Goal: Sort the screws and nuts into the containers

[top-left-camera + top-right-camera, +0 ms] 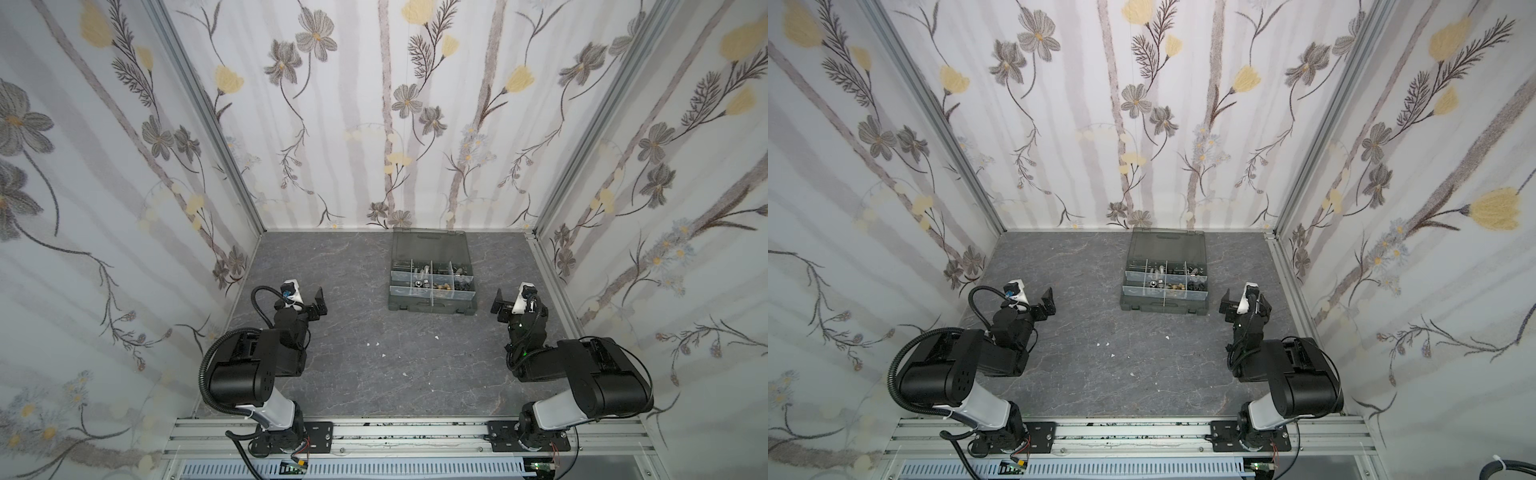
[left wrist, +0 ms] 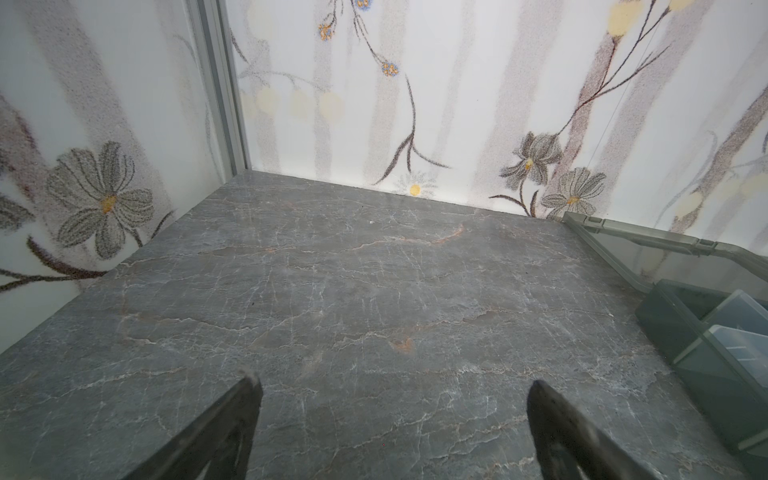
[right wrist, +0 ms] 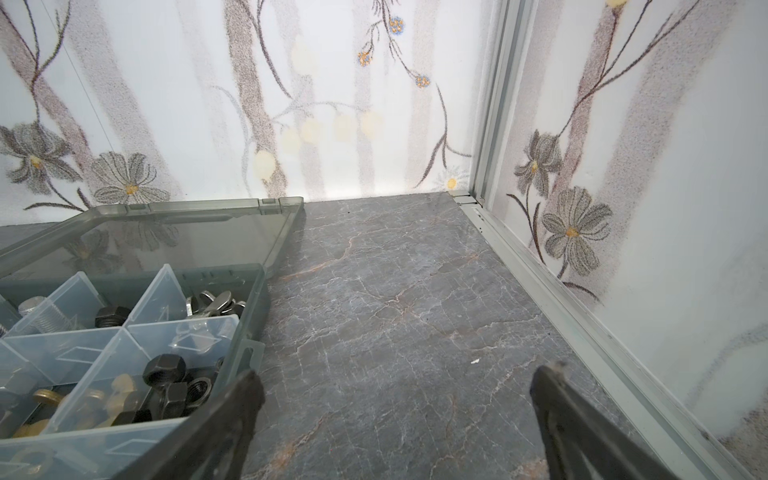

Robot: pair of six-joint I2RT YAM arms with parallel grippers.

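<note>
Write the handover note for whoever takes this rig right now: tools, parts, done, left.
Left tool: open, empty, over bare table.
Right tool: open, empty, beside the organiser case.
Screws and nuts: in the case's compartments; lid open, laid back.
Done: no loose screw or nut shows on the table, only white specks.
Left: sorting looks finished; check compartments for mix-ups, too small to judge in the top views.

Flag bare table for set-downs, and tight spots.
Free: table left of the case, out to the left wall; also the front middle between left gripper and right gripper, just white specks. Tight: gap between case and right gripper.
</note>
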